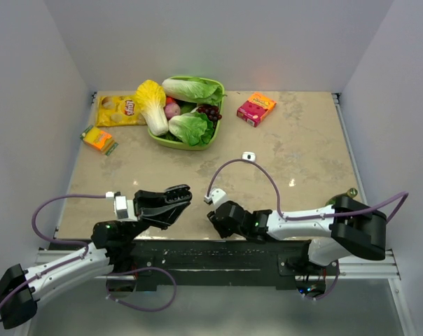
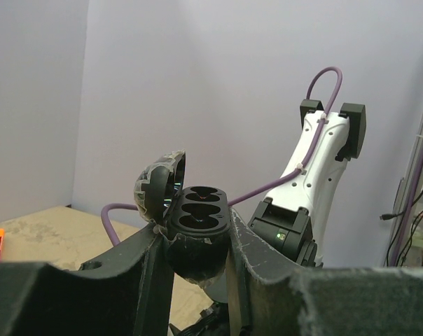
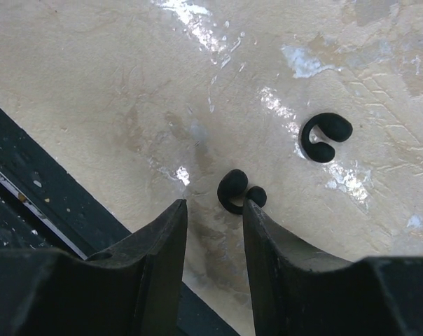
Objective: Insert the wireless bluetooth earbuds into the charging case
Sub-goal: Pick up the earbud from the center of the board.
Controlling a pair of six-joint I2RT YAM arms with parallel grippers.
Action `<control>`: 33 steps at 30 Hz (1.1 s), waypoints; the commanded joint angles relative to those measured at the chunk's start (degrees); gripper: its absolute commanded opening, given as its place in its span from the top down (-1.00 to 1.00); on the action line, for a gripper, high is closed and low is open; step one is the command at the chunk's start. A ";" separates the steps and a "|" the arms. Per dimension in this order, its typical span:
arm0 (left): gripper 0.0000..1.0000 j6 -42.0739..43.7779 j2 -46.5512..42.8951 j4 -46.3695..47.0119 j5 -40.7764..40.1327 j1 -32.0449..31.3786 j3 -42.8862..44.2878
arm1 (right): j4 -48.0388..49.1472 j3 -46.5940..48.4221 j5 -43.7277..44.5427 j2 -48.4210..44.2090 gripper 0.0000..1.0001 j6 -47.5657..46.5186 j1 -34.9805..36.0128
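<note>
My left gripper [image 2: 196, 232] is shut on the charging case [image 2: 199, 210]. The case here is black, with its lid hinged open to the left and two empty sockets facing up. It is held above the near table edge [image 1: 178, 192]. Two black C-shaped earbuds lie on the table in the right wrist view. One earbud [image 3: 231, 189] lies just beyond my right gripper [image 3: 213, 204], touching or nearly touching the right fingertip [image 3: 253, 213]. The other earbud [image 3: 326, 135] lies farther right. The right gripper [image 1: 215, 217] is open, low over the table. Neither earbud shows in the top view.
A small white object [image 1: 248, 156] lies mid-table. At the back are a green basket [image 1: 219, 119] of vegetables, a yellow chip bag [image 1: 118, 110], an orange packet [image 1: 98, 138] and a red box [image 1: 256, 108]. The black rail [image 3: 29, 182] borders the near table edge.
</note>
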 commanded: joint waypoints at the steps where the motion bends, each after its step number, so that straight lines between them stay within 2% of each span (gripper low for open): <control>1: 1.00 -1.15 0.16 2.49 -0.29 -0.27 -10.21 | 2.63 1.99 0.39 0.51 0.19 -0.18 -1.08; 12: 1.00 -1.23 0.51 2.66 -0.38 -0.36 -10.48 | 2.73 2.08 1.17 1.74 0.21 -0.71 -2.84; 33: 1.00 -1.23 0.95 2.93 -0.46 -0.53 -10.65 | 0.17 3.13 5.83 1.21 0.61 -0.62 -4.69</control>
